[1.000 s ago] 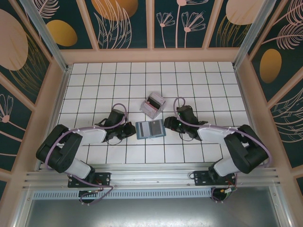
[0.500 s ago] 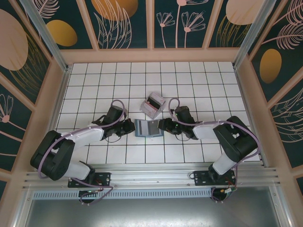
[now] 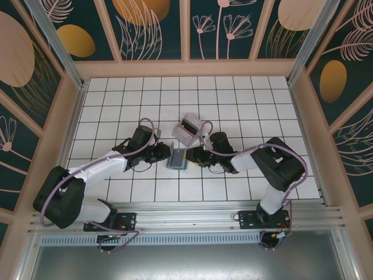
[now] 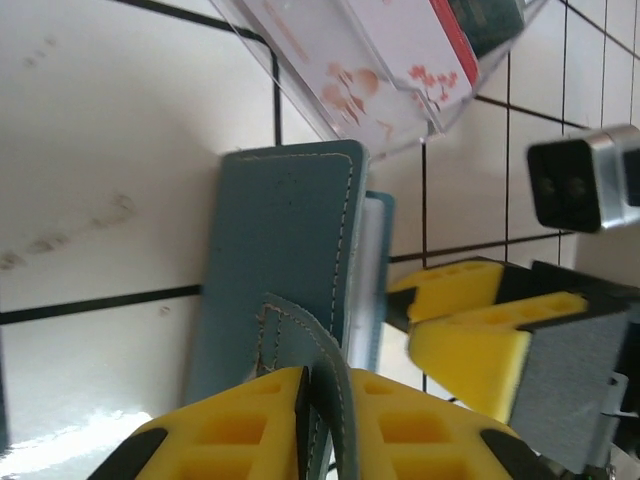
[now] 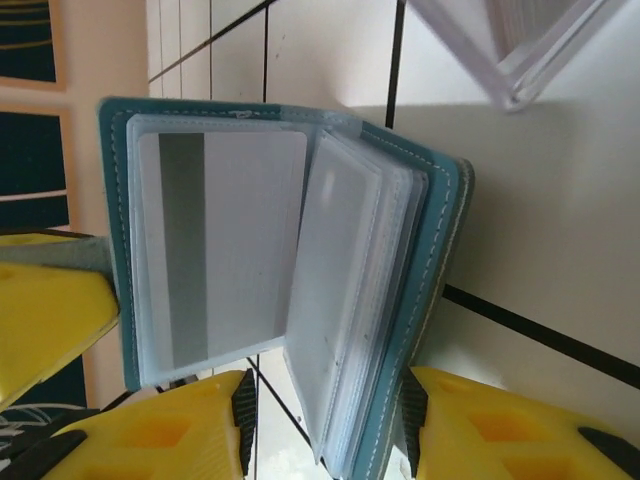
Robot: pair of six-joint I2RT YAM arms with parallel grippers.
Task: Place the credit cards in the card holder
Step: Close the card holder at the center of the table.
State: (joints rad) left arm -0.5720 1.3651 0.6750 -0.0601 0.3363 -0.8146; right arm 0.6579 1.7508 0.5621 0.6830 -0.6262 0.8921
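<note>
Card holder (image 4: pixel 280 250), left end effector (image 4: pixel 315 388) pinching, right end effector (image 5: pixel 328 412) straddling

The left arm (image 3: pixel 105 168) and right arm (image 3: pixel 247 160) are stretching inward, grippers nearly meeting.
The left gripper (image 3: pixel 165 153) is reaching rightward, jaws pinching nearly together; the right gripper (image 3: pixel 191 154) is pointing leftward, elbow folded back, jaws standing partly apart.

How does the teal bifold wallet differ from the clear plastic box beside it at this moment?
The teal stitched bifold wallet is opaque; the clear plastic box is see-through, showing pink-printed contents. The wallet is half-open with its strap pinched by the left pincer; the box lies unheld. Both sit on the white tiled table.
</note>
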